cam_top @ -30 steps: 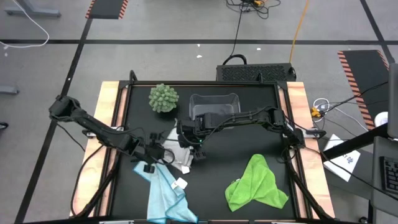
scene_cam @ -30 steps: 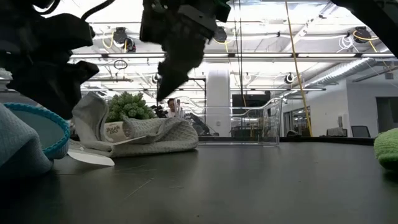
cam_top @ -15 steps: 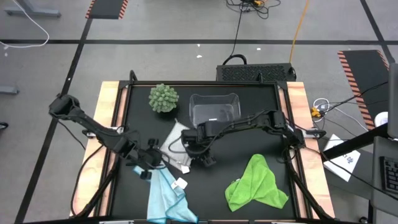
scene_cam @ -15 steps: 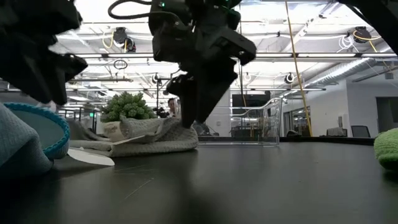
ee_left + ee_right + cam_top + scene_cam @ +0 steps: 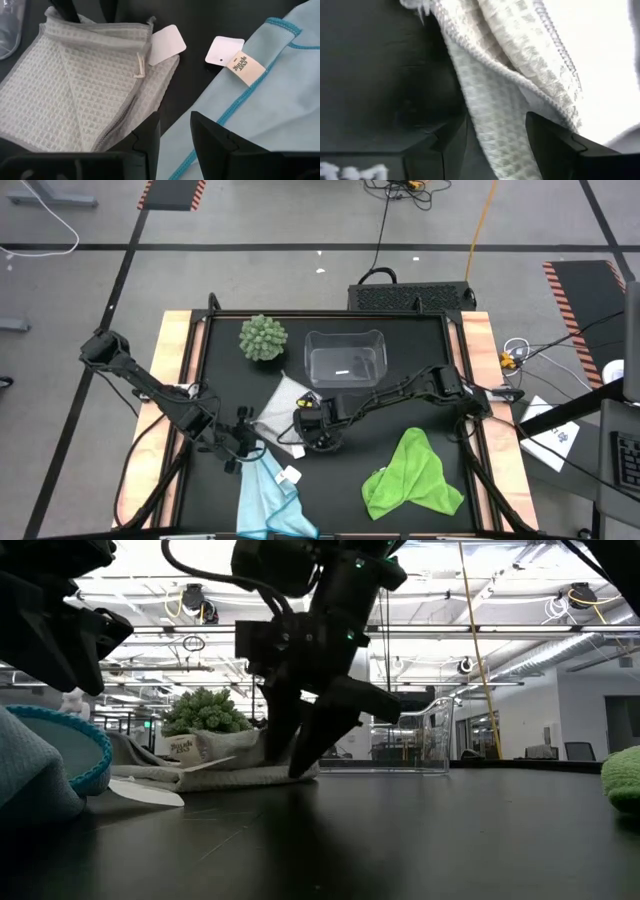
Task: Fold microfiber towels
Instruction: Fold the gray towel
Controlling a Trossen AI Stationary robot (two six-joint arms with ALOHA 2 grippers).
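The white waffle-weave towel (image 5: 278, 412) (image 5: 75, 85) lies folded and flat left of the table's middle. My right gripper (image 5: 308, 434) (image 5: 495, 135) is open and points steeply down at its near right edge, a finger on either side of the folded edge (image 5: 485, 100). My left gripper (image 5: 233, 448) (image 5: 175, 132) hovers open, with nothing between its fingers, over the gap between the white towel and the light blue towel (image 5: 262, 492) (image 5: 260, 105). The blue towel has a small white tag (image 5: 247, 65) and lies near the front edge. The lime green towel (image 5: 412, 475) lies crumpled at the near right. My right gripper stands with open fingers (image 5: 297, 765) astride the white towel's folded edge (image 5: 485, 100), slanting down from above and from the table's right. The cloth fills the gap between the fingers. I cannot tell whether a finger touches it. The towel rests flat on the table.
A clear plastic bin (image 5: 345, 358) stands at the far middle. The round green spiky plant (image 5: 262, 338) is at the far left. Two white paper tags (image 5: 167, 42) lie between the white and blue towels. Bare black tabletop (image 5: 350, 480) stretches between the blue and green towels.
My right gripper has come down and toward the near edge, rolling as it went, from above the towel's far side to its near right edge. My left gripper has stayed at about the same spot. The towel's left part, raised before, now lies flat.
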